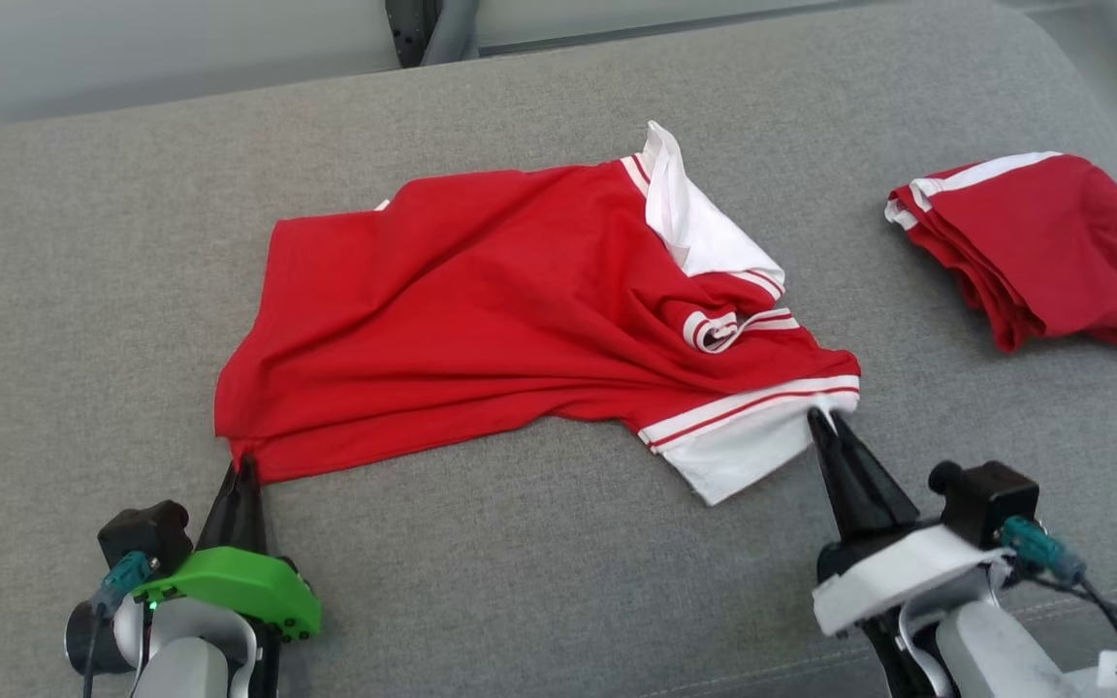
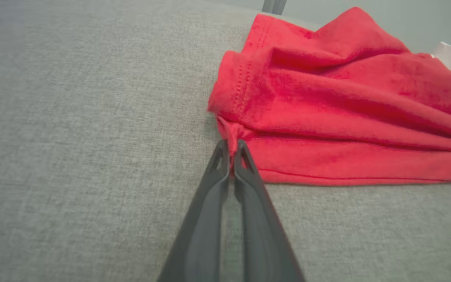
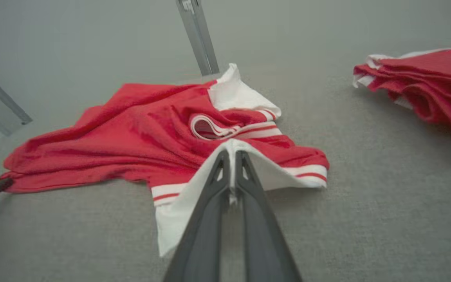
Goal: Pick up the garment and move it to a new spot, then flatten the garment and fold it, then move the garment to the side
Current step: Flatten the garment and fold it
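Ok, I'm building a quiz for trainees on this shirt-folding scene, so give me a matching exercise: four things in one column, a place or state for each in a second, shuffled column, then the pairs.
Things:
1. crumpled red shirt with white striped trim
2. folded red garment with a white band
3. dark-fingered left gripper
4. dark-fingered right gripper

Place or state:
A. shut on the shirt's white edge
B. lying off to the far right
C. shut on a red hem corner
D. spread out in the middle

Pairs: 1-D, 2-B, 3-C, 4-A
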You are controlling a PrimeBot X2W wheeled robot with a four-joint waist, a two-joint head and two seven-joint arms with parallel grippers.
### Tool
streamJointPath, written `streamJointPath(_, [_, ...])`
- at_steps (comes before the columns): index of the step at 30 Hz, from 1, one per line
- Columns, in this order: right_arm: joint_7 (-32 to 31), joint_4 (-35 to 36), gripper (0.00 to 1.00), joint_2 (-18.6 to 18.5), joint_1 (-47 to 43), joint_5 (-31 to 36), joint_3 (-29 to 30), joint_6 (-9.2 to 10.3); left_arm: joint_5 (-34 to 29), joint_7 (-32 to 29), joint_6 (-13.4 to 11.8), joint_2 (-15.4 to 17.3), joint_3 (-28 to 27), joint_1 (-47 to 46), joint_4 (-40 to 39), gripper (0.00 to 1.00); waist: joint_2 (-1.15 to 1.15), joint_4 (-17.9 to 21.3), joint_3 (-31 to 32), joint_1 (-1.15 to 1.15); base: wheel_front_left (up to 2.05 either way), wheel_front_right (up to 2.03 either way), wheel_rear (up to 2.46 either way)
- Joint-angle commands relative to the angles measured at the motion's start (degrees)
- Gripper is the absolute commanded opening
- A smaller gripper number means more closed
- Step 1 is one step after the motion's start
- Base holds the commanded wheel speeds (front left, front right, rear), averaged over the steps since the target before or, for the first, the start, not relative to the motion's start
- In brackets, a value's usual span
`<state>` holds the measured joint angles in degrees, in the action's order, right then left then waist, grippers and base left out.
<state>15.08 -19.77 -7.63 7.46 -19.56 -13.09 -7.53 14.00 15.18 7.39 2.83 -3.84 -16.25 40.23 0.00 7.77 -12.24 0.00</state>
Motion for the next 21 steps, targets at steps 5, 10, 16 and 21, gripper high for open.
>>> streamJointPath(5, [0.1,15.0,0.0,-0.5,2.7,-4.0,0.8,0.07,0.6,-0.1,0.1,1.9,2.2,-1.8,-8.8,0.0,0.0,-1.6,7.4,0.0,0.0,0.0,0.0])
streamJointPath(10, [0.1,20.2,0.0,-2.6,8.4,-5.6,1.7,0.07,0.6,-0.1,0.1,6.0,5.4,-6.4,-15.6,0.0,0.0,-2.4,11.5,0.0,0.0,0.0,0.0])
streamJointPath(16, [0.1,22.7,0.0,-6.7,20.5,-7.2,3.0,0.06,0.9,-0.4,0.1,13.2,8.6,-17.5,-20.4,0.0,0.0,-3.5,13.4,0.0,0.0,0.0,0.0])
streamJointPath(21, [0.1,21.9,0.0,-10.0,30.5,-8.9,3.8,0.06,0.2,-4.2,0.1,17.9,10.3,-26.7,-22.0,0.0,0.0,-4.6,12.3,0.0,0.0,0.0,0.0])
